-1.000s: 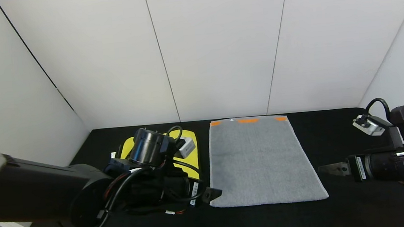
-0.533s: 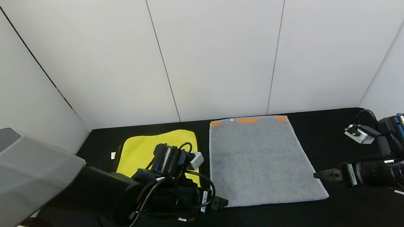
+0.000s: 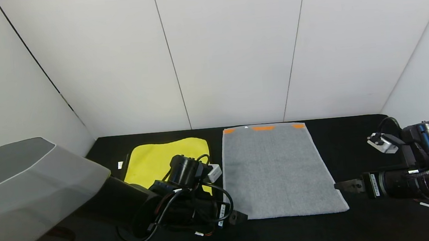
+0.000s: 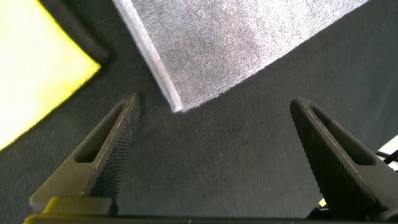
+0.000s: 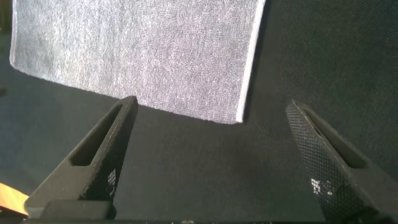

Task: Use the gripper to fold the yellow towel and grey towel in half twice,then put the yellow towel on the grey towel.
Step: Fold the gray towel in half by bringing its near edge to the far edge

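The grey towel (image 3: pixel 277 169) lies flat and unfolded at the middle of the black table, its orange marks at the far end. To its left the yellow towel (image 3: pixel 152 159) lies spread out, partly hidden by my left arm. My left gripper (image 3: pixel 240 217) is open and low at the grey towel's near left corner. In the left wrist view that gripper (image 4: pixel 214 99) has the corner of the grey towel (image 4: pixel 236 37) just ahead, and nothing between its fingers. My right gripper (image 3: pixel 340 187) is open beside the near right corner. In the right wrist view the grey towel (image 5: pixel 137 50) lies ahead of this gripper (image 5: pixel 211 102).
The black table (image 3: pixel 355 135) is closed in by white walls at the back and both sides. A small white tag (image 3: pixel 120 165) lies left of the yellow towel. My left arm's bulky grey link (image 3: pixel 23 199) fills the near left.
My left arm has swung right and nearer, bringing its gripper down to the grey towel's near left corner and uncovering more of the yellow towel. The right gripper has shifted slightly down.
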{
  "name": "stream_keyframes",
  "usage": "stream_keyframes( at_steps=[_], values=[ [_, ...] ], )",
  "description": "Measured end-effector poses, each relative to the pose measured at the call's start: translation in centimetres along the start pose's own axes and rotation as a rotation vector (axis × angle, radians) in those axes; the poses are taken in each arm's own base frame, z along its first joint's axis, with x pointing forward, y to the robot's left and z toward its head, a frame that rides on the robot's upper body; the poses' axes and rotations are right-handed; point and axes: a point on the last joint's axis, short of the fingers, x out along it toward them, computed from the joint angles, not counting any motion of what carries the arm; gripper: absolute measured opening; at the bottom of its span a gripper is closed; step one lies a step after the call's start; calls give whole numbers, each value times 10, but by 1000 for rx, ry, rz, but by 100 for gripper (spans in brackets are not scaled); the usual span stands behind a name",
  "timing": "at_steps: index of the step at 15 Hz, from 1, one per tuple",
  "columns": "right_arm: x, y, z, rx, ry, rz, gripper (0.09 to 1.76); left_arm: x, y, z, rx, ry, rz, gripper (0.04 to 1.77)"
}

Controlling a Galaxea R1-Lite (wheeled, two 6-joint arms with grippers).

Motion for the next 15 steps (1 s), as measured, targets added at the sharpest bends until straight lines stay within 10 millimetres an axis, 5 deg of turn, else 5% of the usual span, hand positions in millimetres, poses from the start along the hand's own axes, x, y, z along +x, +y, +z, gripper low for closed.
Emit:
stream_keyframes(
  at_steps=[11, 15],
  values=[
    [-1, -2, -2, 6, 3, -6, 171, 12, 0, -1, 11, 8, -49, 172],
    [-1, -3, -2, 10, 2, -9, 171, 14, -1, -3, 12, 18, -50, 105]
  ],
)
